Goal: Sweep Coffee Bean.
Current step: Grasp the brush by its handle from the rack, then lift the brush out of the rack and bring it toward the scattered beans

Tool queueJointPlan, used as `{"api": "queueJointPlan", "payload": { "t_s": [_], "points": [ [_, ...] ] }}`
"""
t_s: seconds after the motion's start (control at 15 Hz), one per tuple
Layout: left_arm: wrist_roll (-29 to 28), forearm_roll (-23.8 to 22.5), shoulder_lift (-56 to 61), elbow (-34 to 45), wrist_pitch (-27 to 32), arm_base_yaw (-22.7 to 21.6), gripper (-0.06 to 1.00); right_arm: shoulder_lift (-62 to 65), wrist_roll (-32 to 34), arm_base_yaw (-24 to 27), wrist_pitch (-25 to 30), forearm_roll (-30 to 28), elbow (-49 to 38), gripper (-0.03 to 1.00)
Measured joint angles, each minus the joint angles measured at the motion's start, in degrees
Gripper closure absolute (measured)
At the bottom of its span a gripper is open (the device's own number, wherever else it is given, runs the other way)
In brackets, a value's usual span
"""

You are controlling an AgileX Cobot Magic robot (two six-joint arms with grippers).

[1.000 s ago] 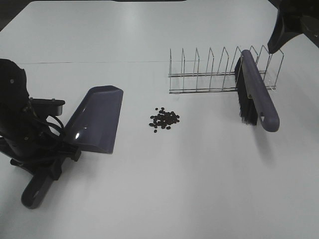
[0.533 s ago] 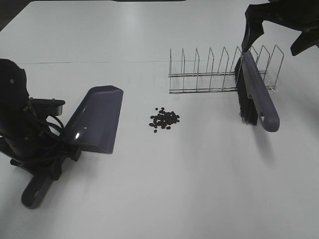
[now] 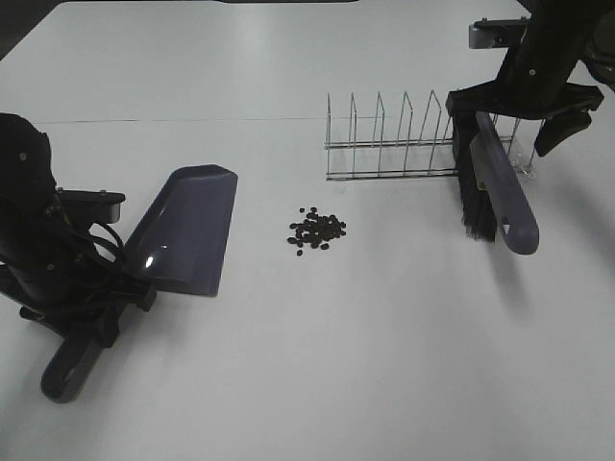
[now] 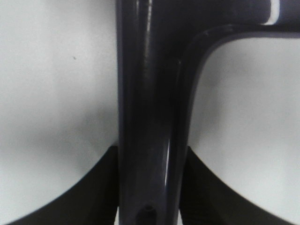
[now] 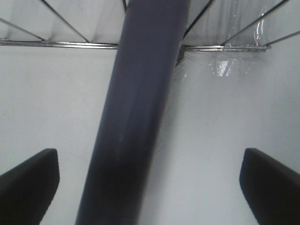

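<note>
No coffee beans (image 3: 317,230) swept yet; left gripper (image 4: 149,187) pinches the dustpan (image 3: 187,230), right gripper's (image 5: 150,183) jaws stand apart around the brush (image 5: 136,117).

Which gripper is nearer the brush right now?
Right. The right gripper hangs open over the brush, a finger on each side of its handle, by the wire rack. The left gripper is far off, past the coffee beans, shut on the handle of the dustpan.

Seemingly a robotics lab: plain white table (image 3: 317,384), black left arm (image 3: 34,221) and right arm (image 3: 548,58) reaching over it, a few props laid out: wire rack (image 3: 389,146), dustpan (image 3: 187,226), brush (image 3: 500,182), small heap of coffee beans (image 3: 317,230).
</note>
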State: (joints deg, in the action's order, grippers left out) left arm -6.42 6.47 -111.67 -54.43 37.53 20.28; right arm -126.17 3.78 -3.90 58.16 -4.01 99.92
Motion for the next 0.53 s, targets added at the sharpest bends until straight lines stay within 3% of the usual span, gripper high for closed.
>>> {"api": "queueJointPlan", "payload": {
  "t_s": [0.07, 0.13, 0.2, 0.33, 0.4, 0.53],
  "points": [
    [0.00, 0.00, 0.00, 0.00, 0.00, 0.00, 0.63, -0.92, 0.00, 0.00, 0.00, 0.00, 0.00, 0.02],
    [0.00, 0.00, 0.00, 0.00, 0.00, 0.00, 0.63, -1.72, 0.00, 0.00, 0.11, -0.29, 0.00, 0.15],
    [0.06, 0.00, 0.00, 0.00, 0.00, 0.00, 0.63, -1.72, 0.00, 0.00, 0.17, -0.34, 0.00, 0.20],
    [0.06, 0.00, 0.00, 0.00, 0.00, 0.00, 0.63, -1.72, 0.00, 0.00, 1.72, -0.34, 0.06, 0.53],
    [0.06, 0.00, 0.00, 0.00, 0.00, 0.00, 0.63, -1.72, 0.00, 0.00, 2.86, -0.46, 0.06, 0.62],
    [0.23, 0.06, 0.00, 0.00, 0.00, 0.00, 0.63, -1.55, 0.00, 0.00, 4.53, -0.46, 0.06, 0.63]
  ]
}}
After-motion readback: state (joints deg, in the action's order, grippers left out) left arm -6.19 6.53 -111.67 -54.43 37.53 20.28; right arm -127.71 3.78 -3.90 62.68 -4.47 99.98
